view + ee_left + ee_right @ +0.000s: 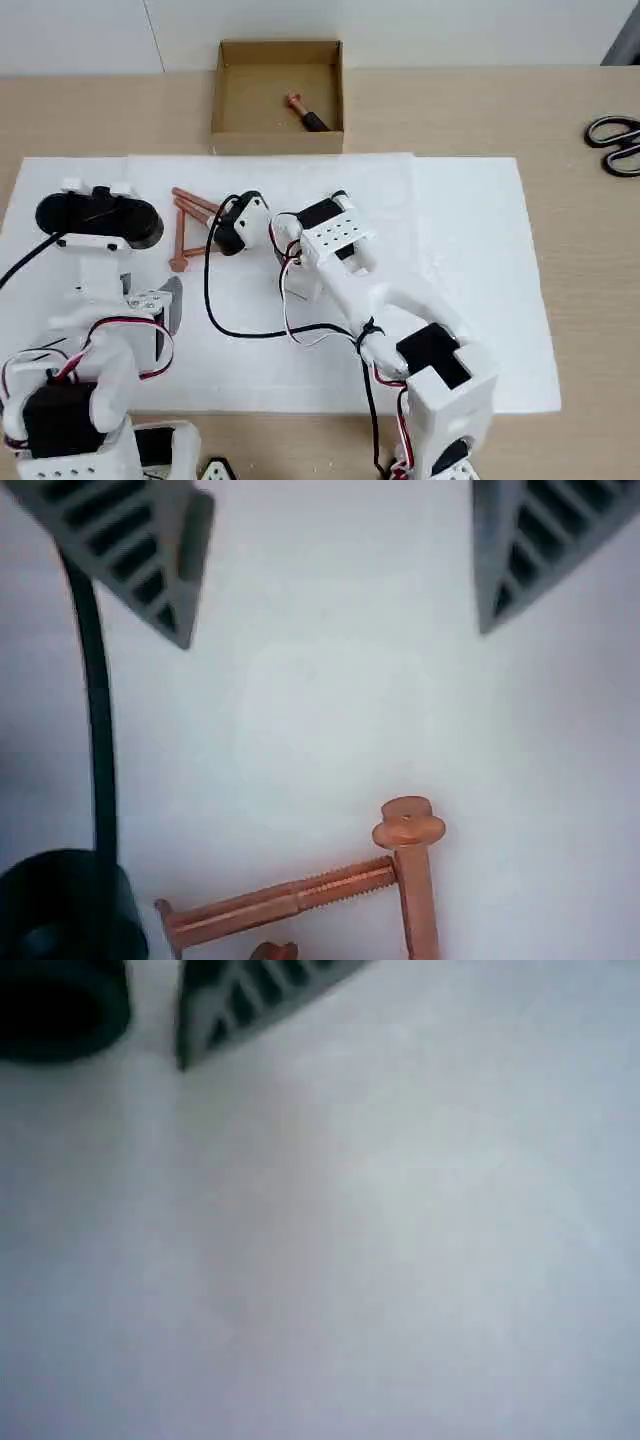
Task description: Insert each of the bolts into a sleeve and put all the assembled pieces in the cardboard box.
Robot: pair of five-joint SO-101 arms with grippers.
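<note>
Hovering above white sheet (330, 740), left gripper (332, 635) stood jaws wide apart, holding nothing; copper bolts (280, 902) lay near, untouched.

No readable text, label, number or sign on anything in view

**Cut Off, Covered, Blurred**

High view: the scissors (615, 145) at 2 o'clock run off the picture's edge. The left arm (90, 400) and the right arm (440, 380) are cropped at 7 and 5 o'clock. At 10 o'clock, the ends of the bolts (190, 212) nearest the right arm's black wrist cannot be made out.

Left wrist view: the frame edge clips two bolts, a black round object (50, 910) and the fingers (130, 550) of the left gripper (334, 638).

Right wrist view: everything is blurred. A dark round shape (60, 1005) is cropped and unidentifiable.
</note>
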